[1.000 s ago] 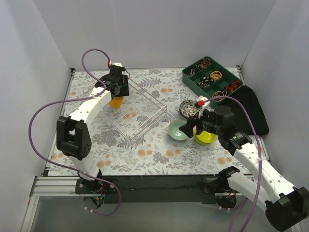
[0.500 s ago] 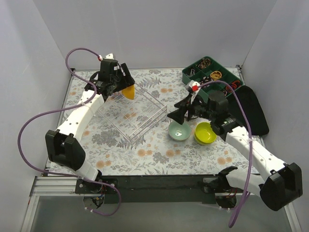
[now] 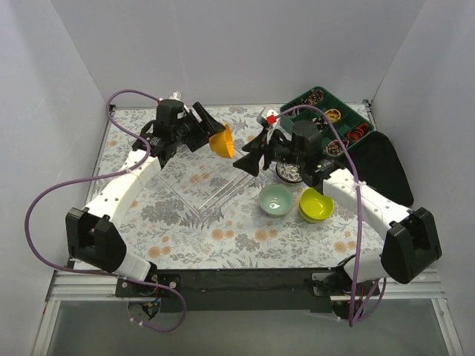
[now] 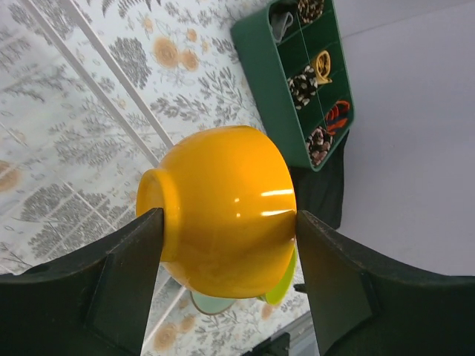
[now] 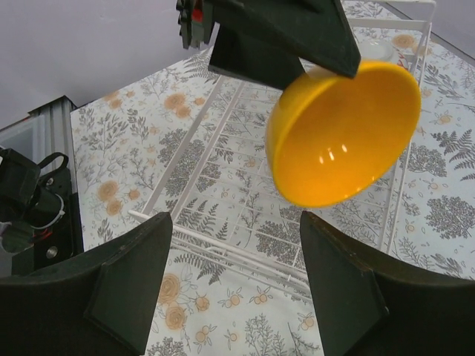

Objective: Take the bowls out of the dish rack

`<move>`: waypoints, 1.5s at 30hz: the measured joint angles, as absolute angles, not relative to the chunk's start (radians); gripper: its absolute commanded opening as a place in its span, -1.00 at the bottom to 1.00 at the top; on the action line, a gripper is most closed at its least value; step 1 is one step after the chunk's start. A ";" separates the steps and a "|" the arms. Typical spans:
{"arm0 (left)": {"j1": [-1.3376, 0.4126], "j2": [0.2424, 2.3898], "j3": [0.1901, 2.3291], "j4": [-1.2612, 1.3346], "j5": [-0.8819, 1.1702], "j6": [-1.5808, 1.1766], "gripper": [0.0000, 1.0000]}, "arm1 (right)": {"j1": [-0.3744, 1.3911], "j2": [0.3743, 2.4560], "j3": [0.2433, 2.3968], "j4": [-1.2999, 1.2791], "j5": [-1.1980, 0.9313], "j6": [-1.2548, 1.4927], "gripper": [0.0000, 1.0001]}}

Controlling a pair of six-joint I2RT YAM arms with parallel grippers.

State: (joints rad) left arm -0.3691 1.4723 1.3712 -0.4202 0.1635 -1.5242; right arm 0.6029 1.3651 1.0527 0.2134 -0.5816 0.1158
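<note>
My left gripper [image 3: 211, 133] is shut on the orange bowl [image 3: 222, 142] and holds it tilted in the air over the far right corner of the clear dish rack [image 3: 194, 178]. In the left wrist view the orange bowl [image 4: 226, 210] fills the space between my fingers. My right gripper [image 3: 251, 157] is open and empty, just right of the bowl and facing it. In the right wrist view the orange bowl [image 5: 341, 132] hangs above the rack [image 5: 245, 178]. A pale mint bowl [image 3: 275, 199] and a yellow-green bowl [image 3: 315, 205] stand on the mat to the right of the rack.
A dark green compartmented tray [image 3: 326, 119] with small items stands at the far right. A black cloth [image 3: 386, 167] lies beside it. A dark patterned bowl [image 3: 288, 173] sits partly hidden under my right arm. White walls close in the floral mat.
My left gripper has lifted the orange bowl out of the rack and carried it right. My right gripper has left the yellow-green bowl on the mat and swung left toward the orange bowl.
</note>
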 measured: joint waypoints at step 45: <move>-0.469 1.220 1.129 -0.294 -0.068 -1.238 0.97 | 0.653 1.078 0.966 -0.304 -0.303 -0.054 -0.97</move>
